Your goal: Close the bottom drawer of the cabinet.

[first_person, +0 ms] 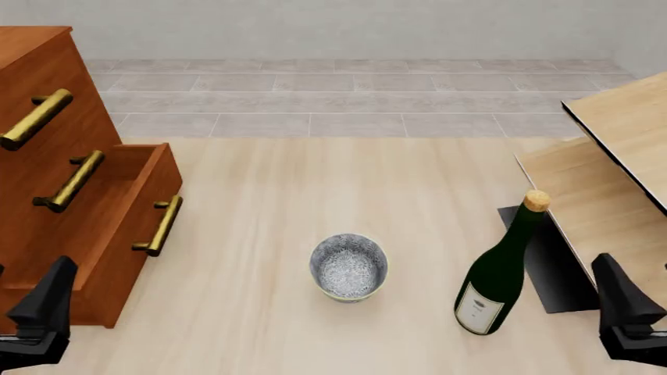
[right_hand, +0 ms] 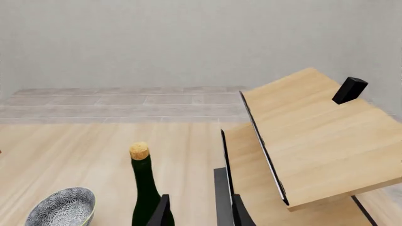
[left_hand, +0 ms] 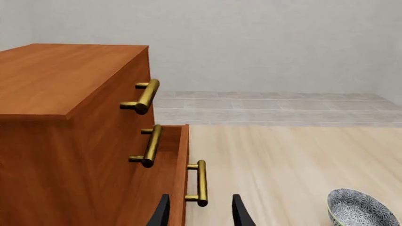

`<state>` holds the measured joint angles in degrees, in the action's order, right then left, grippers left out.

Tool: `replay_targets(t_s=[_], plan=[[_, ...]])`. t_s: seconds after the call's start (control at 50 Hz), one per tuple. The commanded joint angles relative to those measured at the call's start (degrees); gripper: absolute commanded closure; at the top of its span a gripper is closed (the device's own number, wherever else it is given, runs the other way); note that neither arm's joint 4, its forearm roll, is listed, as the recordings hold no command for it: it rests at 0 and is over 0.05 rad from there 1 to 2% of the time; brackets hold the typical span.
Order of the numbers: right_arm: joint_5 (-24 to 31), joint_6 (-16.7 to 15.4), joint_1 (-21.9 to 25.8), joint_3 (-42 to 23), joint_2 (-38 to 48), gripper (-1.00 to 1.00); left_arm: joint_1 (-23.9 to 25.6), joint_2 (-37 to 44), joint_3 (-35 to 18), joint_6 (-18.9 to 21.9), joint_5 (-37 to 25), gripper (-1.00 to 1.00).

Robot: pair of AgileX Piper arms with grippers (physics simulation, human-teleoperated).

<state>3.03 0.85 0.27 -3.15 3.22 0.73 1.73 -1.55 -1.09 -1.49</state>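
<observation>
Front cam: high, looks fwd/down. Left wrist cam faces cabinet (left_hand: 75, 141); right faces light-wood furniture (right_hand: 314, 141). All three share bowl (first_person: 348, 267).

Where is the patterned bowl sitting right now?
In the front view the patterned bowl stands upright on the table near the middle, between the cabinet on the left and the green bottle on the right, touching neither.
</observation>
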Motion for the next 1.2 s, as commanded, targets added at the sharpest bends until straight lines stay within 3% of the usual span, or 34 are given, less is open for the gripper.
replay_targets(t_s=[0.02, 0.44, 0.72, 0.8, 1.06, 1.2], plan=[[-3.30, -0.61, 0.41, 3.03, -2.77, -1.00, -0.18, -1.02, 1.40, 0.56, 1.30, -1.00], [-3.47, -0.63, 0.62, 3.04, -2.35, -1.00, 0.99, 1.86, 1.52, 0.32, 3.71, -1.00], [-3.33, -0.53, 0.84, 3.06, -2.24, -1.00, 4.39, 15.92, 1.53, -4.24, 14.47, -1.00], [-3.26, -0.54, 0.95, 3.08, -2.18, -1.00, 5.63, 18.39, 1.53, -3.11, 16.63, -1.00], [-4.00, -0.93, 1.54, 3.11, -0.99, -1.00, 10.46, 28.11, 1.53, -5.61, 23.89, -1.00], [-4.01, -0.99, 1.60, 3.10, -0.86, -1.00, 13.00, 37.71, 1.54, -6.74, 31.10, -1.00]])
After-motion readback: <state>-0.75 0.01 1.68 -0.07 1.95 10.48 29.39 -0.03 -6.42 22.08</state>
